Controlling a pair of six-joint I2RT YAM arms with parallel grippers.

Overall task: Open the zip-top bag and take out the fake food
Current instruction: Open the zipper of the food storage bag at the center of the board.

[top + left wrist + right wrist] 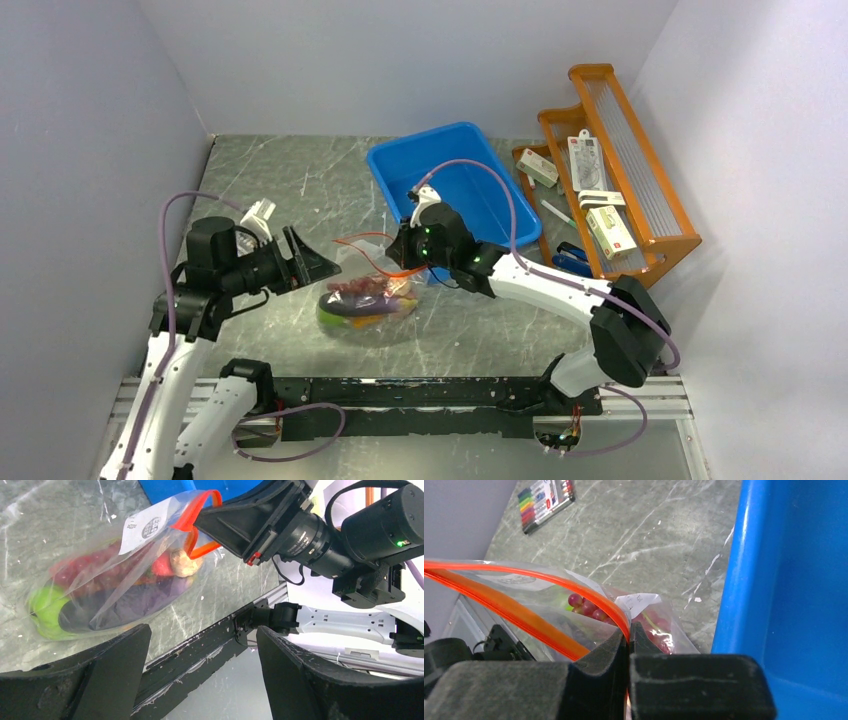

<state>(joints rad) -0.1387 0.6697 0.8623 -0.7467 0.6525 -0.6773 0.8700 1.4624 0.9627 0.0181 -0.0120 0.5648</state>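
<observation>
right wrist: zip-top bag [544, 600] between fingers [596, 655]

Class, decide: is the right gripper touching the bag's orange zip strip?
Touching. In the right wrist view, the right gripper has its jaws shut on the zip strip, which runs straight into the seam between them.

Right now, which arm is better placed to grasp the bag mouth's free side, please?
Left, probably: the left end effector is open facing the zip-top bag; the right end effector is shut on the zip strip.
</observation>
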